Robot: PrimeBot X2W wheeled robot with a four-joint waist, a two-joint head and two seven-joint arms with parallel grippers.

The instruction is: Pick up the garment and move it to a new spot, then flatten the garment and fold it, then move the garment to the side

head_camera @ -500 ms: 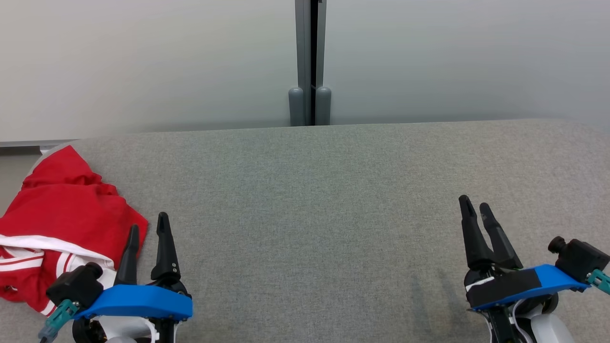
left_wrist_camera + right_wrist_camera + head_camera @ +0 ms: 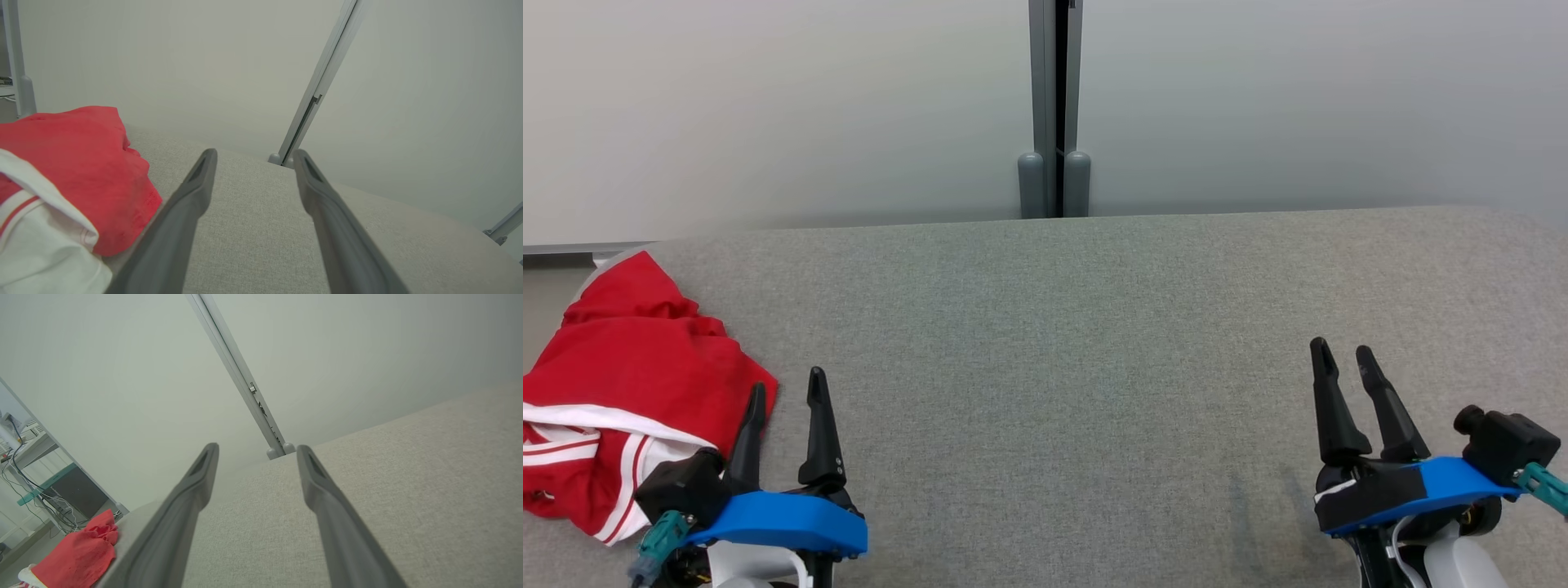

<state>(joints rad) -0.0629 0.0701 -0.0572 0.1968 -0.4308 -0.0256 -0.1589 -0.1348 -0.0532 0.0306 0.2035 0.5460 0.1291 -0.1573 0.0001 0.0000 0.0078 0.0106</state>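
A crumpled red garment (image 2: 637, 376) with white trim and stripes lies at the table's left edge; it also appears as the red garment (image 2: 81, 163) in the left wrist view and small as the garment (image 2: 77, 555) in the right wrist view. My left gripper (image 2: 786, 390) stands open just right of the garment's near edge, its left finger overlapping the cloth in the head view, with nothing between the fingers. My right gripper (image 2: 1343, 353) is open over bare table at the far right. The left gripper (image 2: 252, 157) and right gripper (image 2: 256, 451) show empty gaps.
The grey fabric-covered table (image 2: 1062, 343) stretches wide between the grippers. Pale partition panels with a grey post (image 2: 1054, 106) stand behind the far edge. A desk with cables (image 2: 36, 477) stands beyond the table's left end.
My left gripper has turned slightly in place. The right gripper's fingers are still wide open. The garment has not moved.
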